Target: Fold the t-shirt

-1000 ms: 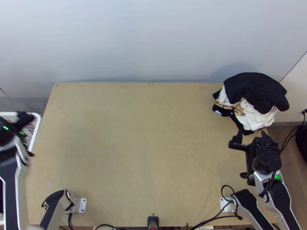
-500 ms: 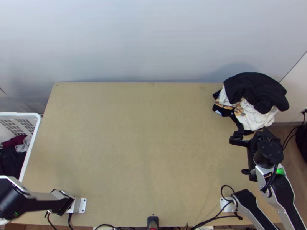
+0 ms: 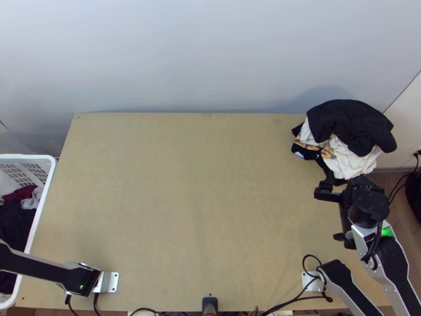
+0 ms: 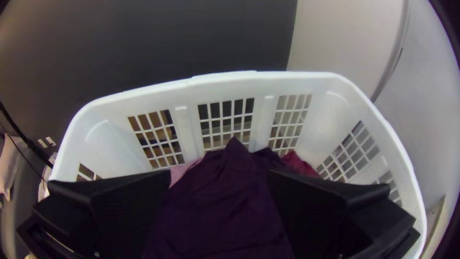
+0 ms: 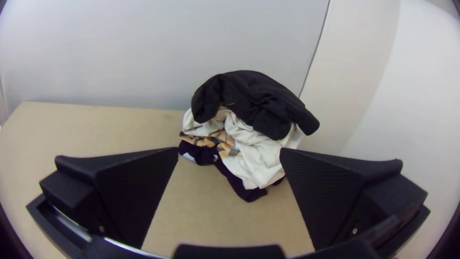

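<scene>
Dark wall [image 4: 191, 38] | purple cloth [image 4: 225, 211] in basket [image 4: 220, 81] | before open left pincer [image 4: 219, 173]

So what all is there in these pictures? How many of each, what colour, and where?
Table: one, light wood, in the middle
Basket: one, white, beyond the table's left side
Basket clothes: several, dark purple, red and pink among them, bunched inside
Clothes pile: several pieces, black, and white with an orange pattern, table's far right corner
Metal plates: two, silver, near the table's front edge
Cables: several, black, around the arm bases
Arms: two, silver and black, left and right
Left gripper: one, black, at the basket, open
Right gripper: one, black, near the pile, open
</scene>
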You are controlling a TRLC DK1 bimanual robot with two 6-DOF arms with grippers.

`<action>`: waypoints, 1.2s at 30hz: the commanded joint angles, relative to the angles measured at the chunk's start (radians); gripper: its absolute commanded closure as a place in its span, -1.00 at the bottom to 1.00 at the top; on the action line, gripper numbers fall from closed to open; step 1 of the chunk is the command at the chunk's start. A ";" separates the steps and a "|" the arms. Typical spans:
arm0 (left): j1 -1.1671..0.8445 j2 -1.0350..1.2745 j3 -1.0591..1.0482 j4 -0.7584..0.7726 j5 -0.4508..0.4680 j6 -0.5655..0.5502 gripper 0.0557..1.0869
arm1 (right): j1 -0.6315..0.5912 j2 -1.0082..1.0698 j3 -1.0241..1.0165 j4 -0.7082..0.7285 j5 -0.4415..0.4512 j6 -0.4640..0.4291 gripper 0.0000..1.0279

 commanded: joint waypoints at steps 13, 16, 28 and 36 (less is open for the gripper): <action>0.029 0.553 0.603 -0.240 -0.108 -0.042 -0.90 | 0.016 0.003 0.062 -0.167 0.001 -0.001 -0.92; 0.023 0.602 0.651 -0.282 -0.114 -0.045 -0.90 | 0.016 0.003 0.064 -0.176 0.008 -0.001 -0.92; 0.013 0.722 0.750 -0.302 -0.112 -0.070 -0.28 | 0.014 0.006 0.082 -0.210 0.041 -0.009 -0.91; 0.013 0.747 0.829 -0.375 -0.028 -0.069 0.92 | 0.011 0.009 0.091 -0.216 0.052 -0.012 -0.91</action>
